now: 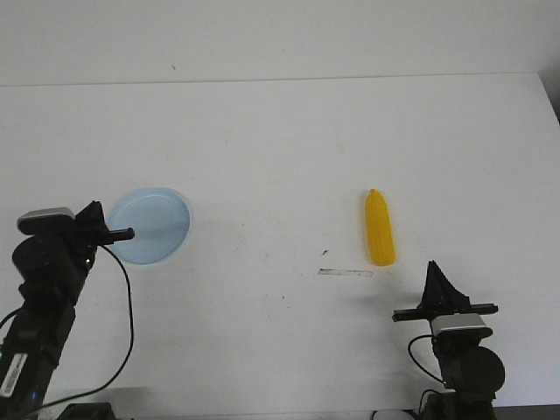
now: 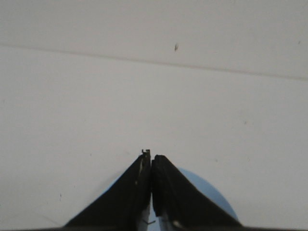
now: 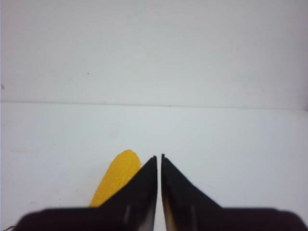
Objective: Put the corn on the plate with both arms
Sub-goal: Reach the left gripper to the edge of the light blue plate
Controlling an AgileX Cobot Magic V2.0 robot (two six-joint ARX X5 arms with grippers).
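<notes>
Corn (image 1: 379, 229) lies on the desk (image 1: 280, 157) toward its right edge, just ahead of the right gripper (image 1: 435, 267), not touching; its fingers (image 3: 144, 185) are pressed together, holding nothing. Corn is yellow-orange, tapered, pointed end toward the far edge. Plate (image 1: 153, 225), round pale blue with a thin rim, sits near the left edge; left gripper (image 1: 128, 233) hangs over its near-left rim, fingers (image 2: 137, 187) pressed together. No writing readable.
</notes>
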